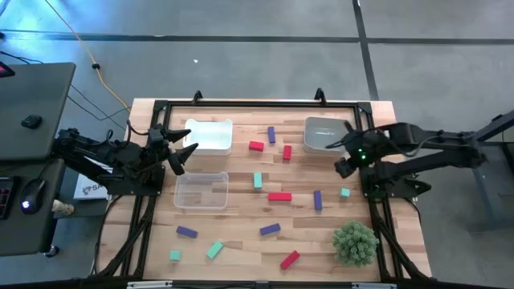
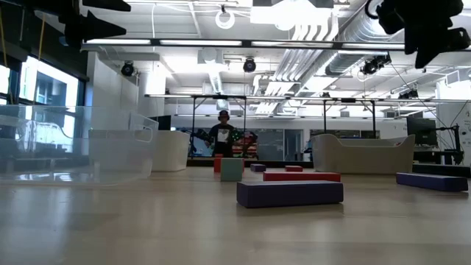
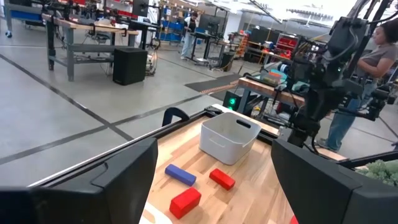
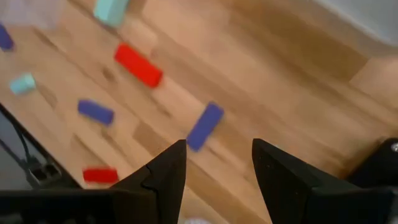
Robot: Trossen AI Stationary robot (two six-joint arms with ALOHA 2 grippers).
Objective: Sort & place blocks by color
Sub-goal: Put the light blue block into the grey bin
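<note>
Red, purple and teal blocks lie flat and scattered on the wooden table, among them a red bar (image 1: 279,196), a purple bar (image 1: 317,200) and a teal cube (image 1: 344,193). My left gripper (image 1: 189,141) hovers level at the table's left edge, between the white bin and the clear bin. It is open with nothing between its fingers (image 3: 211,177). My right gripper (image 1: 344,166) hangs above the right side, beside the grey bin, and points steeply down. It too is open and holds nothing (image 4: 219,155). A purple bar (image 4: 205,126) lies on the wood below it.
A white bin (image 1: 210,135) stands at the far left and a clear bin (image 1: 201,191) nearer. A grey bin (image 1: 324,133) is at the far right. A bushy green plant ball (image 1: 355,242) sits near the front right corner. People stand in the room beyond.
</note>
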